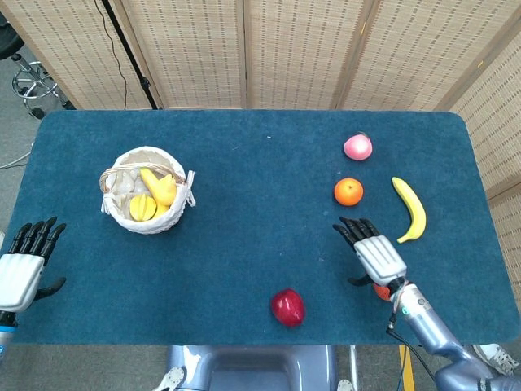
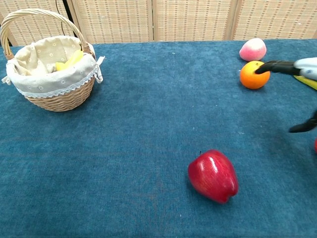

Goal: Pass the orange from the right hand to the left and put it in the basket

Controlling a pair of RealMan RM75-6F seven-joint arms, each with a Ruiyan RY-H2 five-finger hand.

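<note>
The orange [image 1: 348, 191] [image 2: 253, 75] lies on the blue table, at its right side, just in front of a pink peach [image 1: 357, 147]. My right hand [image 1: 373, 252] [image 2: 299, 79] hovers open a little in front of the orange, fingers spread and pointing toward it, holding nothing. The wicker basket [image 1: 184, 192] [image 2: 57, 94] with a white liner stands at the left and holds yellow fruit. At the table's front left edge my left hand [image 1: 23, 264] is open and empty, far from the basket; the chest view does not show it.
A red apple [image 1: 287, 307] [image 2: 213, 176] lies at the front centre. A banana [image 1: 409, 208] lies right of the orange. A pomegranate [image 1: 381, 291] is mostly hidden under my right wrist. Wicker screens [image 1: 244, 49] stand behind the table.
</note>
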